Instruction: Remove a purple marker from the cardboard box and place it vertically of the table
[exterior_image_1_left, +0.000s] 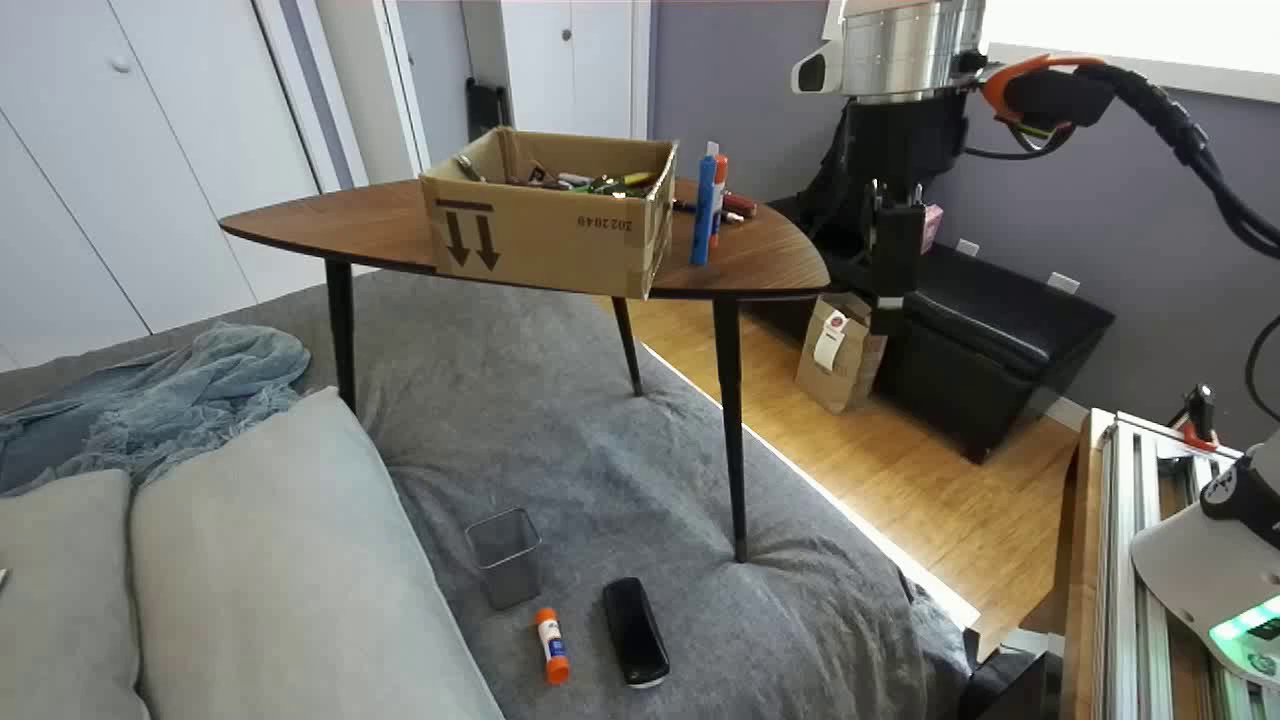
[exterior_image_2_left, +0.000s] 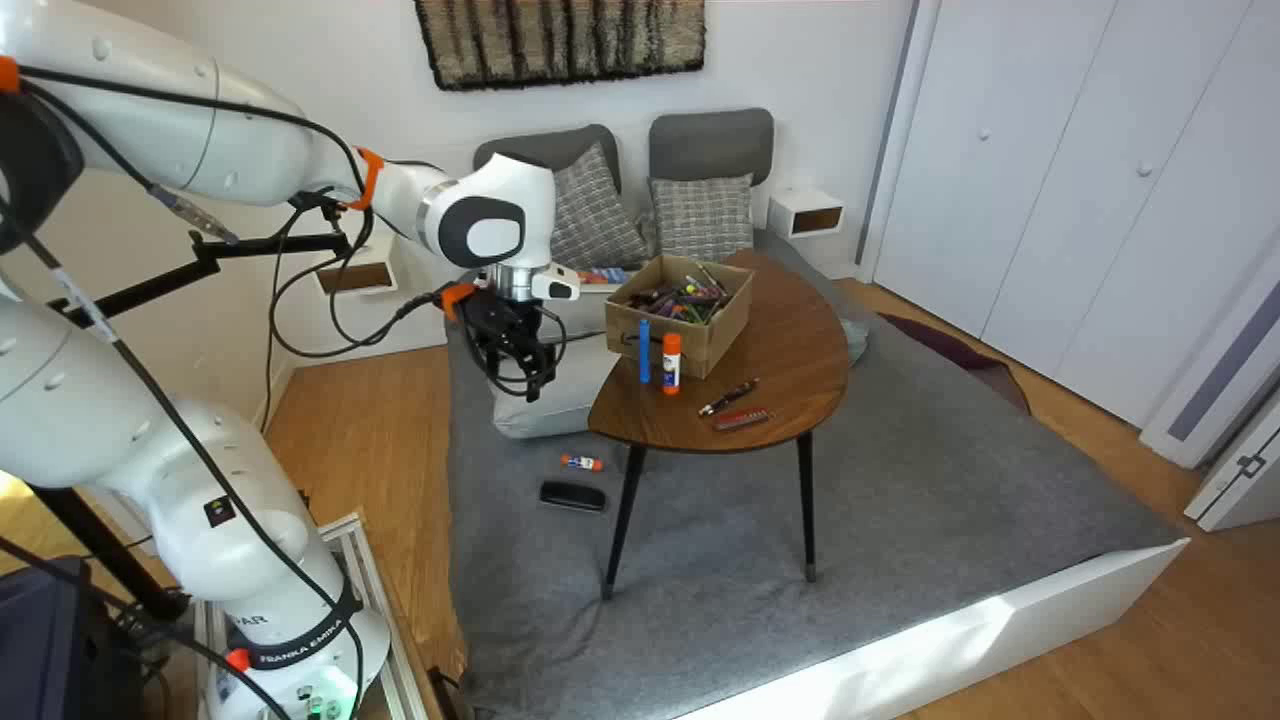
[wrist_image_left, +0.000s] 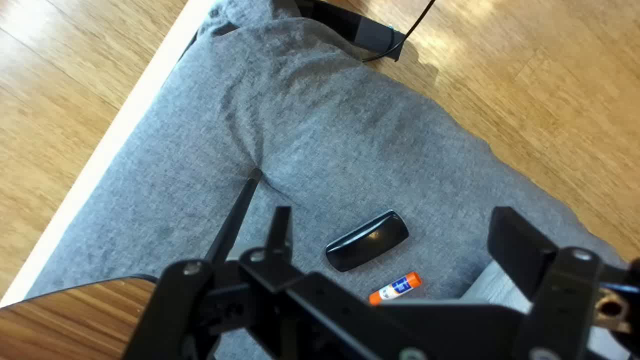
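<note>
The cardboard box (exterior_image_1_left: 545, 245) stands on the wooden table (exterior_image_1_left: 320, 225); both also show in an exterior view, the box (exterior_image_2_left: 728, 328) and the table (exterior_image_2_left: 800, 345). The box holds a jumble of pens and markers; I cannot single out the purple marker among them. My gripper (exterior_image_1_left: 888, 300) hangs beside the table's edge, apart from the box; it also shows in an exterior view (exterior_image_2_left: 535, 375). In the wrist view the gripper (wrist_image_left: 392, 225) is open with nothing between its fingers. The table's corner (wrist_image_left: 85, 317) shows there at lower left; the box is out of that view.
A blue marker (exterior_image_2_left: 644, 350) and a glue stick (exterior_image_2_left: 671, 365) stand upright beside the box. A dark pen (exterior_image_2_left: 729, 397) and a red object (exterior_image_2_left: 742, 419) lie on the table. Below are a black case (exterior_image_1_left: 635, 632), another glue stick (exterior_image_1_left: 552, 645) and a mesh cup (exterior_image_1_left: 505, 560).
</note>
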